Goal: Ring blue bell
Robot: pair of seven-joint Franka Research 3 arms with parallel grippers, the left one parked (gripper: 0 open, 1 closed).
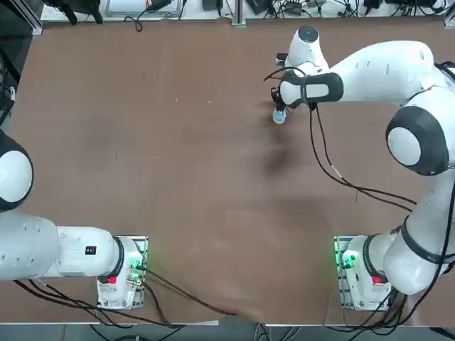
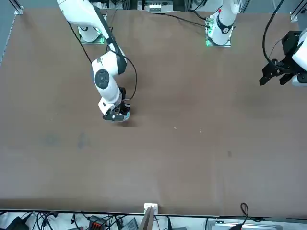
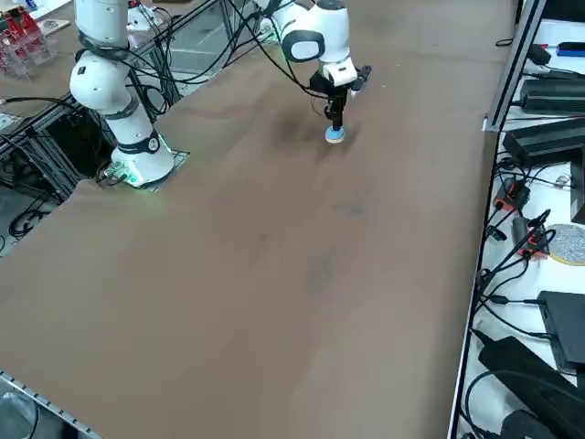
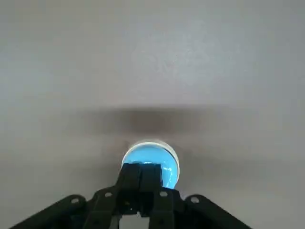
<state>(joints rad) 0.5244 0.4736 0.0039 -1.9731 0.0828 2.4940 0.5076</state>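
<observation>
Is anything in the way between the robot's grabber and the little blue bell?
No, nothing you can see is in the way. The right gripper is shut and right over the blue bell, hiding part of it. Whether they touch, I can't tell.

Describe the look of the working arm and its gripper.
The right arm is glossy white with rounded segments and dark grey bands and caps at its joints; black cables run loosely alongside it. Its mounting base shows green lights and a small red patch. The right gripper is black and angular, with two narrow fingers and small round screw heads on its linkage.
</observation>
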